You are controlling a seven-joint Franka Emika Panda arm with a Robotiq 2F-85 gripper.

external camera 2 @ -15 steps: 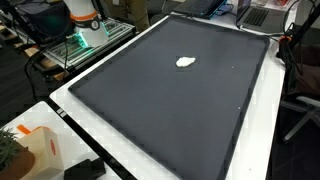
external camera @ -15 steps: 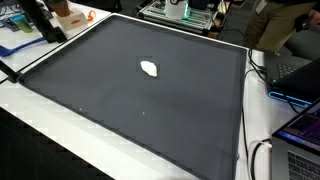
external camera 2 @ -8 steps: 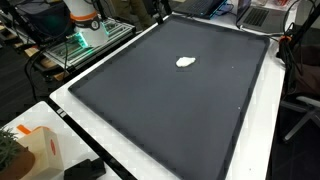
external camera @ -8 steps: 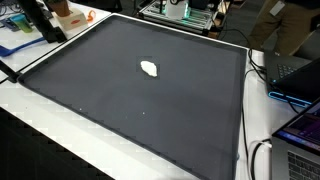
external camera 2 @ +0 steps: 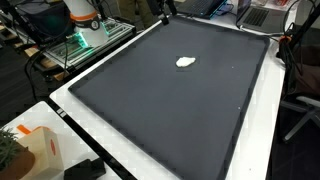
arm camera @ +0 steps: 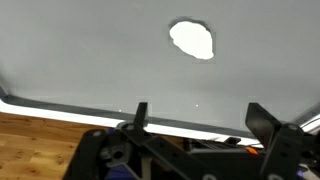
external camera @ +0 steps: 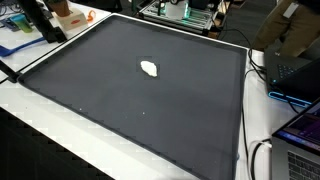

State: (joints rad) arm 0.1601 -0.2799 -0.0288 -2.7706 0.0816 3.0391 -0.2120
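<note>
A small white lump [external camera: 149,68] [external camera 2: 186,62] lies alone near the middle of a large dark mat [external camera: 120,105] [external camera 2: 150,110] on a white table. In the wrist view the lump [arm camera: 191,38] sits high in the picture on the grey mat [arm camera: 80,60]. My gripper [arm camera: 200,118] hangs well above the mat's far border and far from the lump. It is open, with two dark fingertips [arm camera: 140,114] spread wide and nothing between them. In an exterior view the arm's white and orange base [external camera 2: 84,16] stands behind the table's far corner.
Open laptops [external camera: 300,130] and cables [external camera: 256,158] lie along one side of the table. An orange and white box [external camera 2: 42,150] and a black block [external camera 2: 84,171] sit at a near corner. A cart with green-lit gear [external camera 2: 86,44] stands beside the table. Wooden floor [arm camera: 40,140] shows below the table's edge.
A person behind the table's far corner has shifted. The lump has not moved, but my gripper has come lower.
</note>
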